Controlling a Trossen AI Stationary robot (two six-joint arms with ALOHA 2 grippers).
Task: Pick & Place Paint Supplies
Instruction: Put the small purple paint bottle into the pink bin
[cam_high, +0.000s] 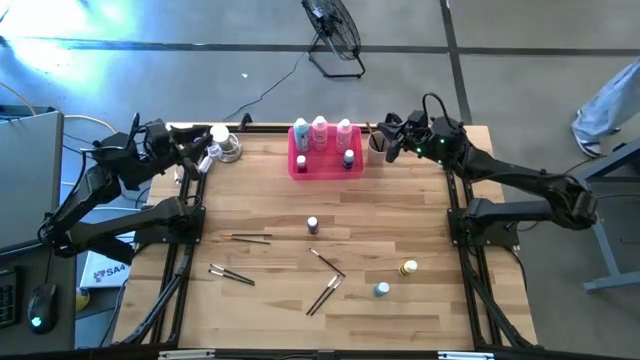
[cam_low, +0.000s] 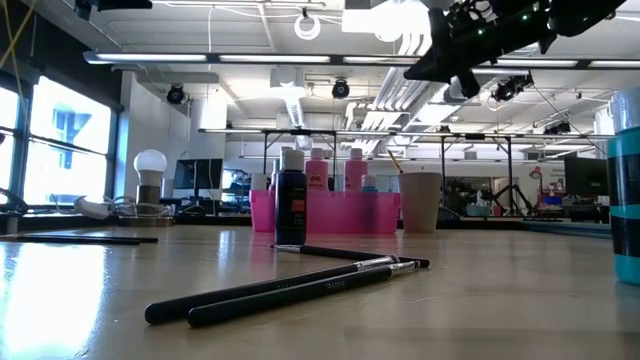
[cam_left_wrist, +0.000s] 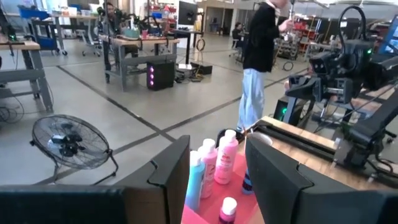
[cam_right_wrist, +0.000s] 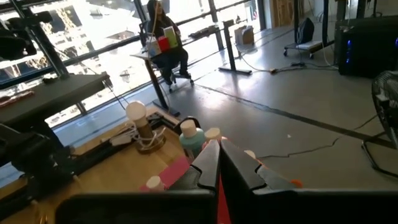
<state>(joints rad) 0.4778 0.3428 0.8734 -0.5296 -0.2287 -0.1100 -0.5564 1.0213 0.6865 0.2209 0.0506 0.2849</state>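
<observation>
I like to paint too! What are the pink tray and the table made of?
The pink tray looks like see-through plastic: in the low view the bottles show faintly through its glossy wall. The table looks like wood, with pale planks and grain lines, and a smooth sealed top that reflects light.

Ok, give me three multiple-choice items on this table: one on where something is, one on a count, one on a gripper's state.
1. Where do the three tall bottles stand?
A. in the pink tray
B. on bare wood
C. in the beige cup

2. How many tiny bottles lie outside the tray?
A. one
B. three
C. six

3. How is the right gripper?
A. open wide
B. shut, empty
C. shut on a brush

Answers: 1 A, they rise from the tray; 2 B, purple, yellow, blue; 3 B, fingers meet with nothing between.
</observation>
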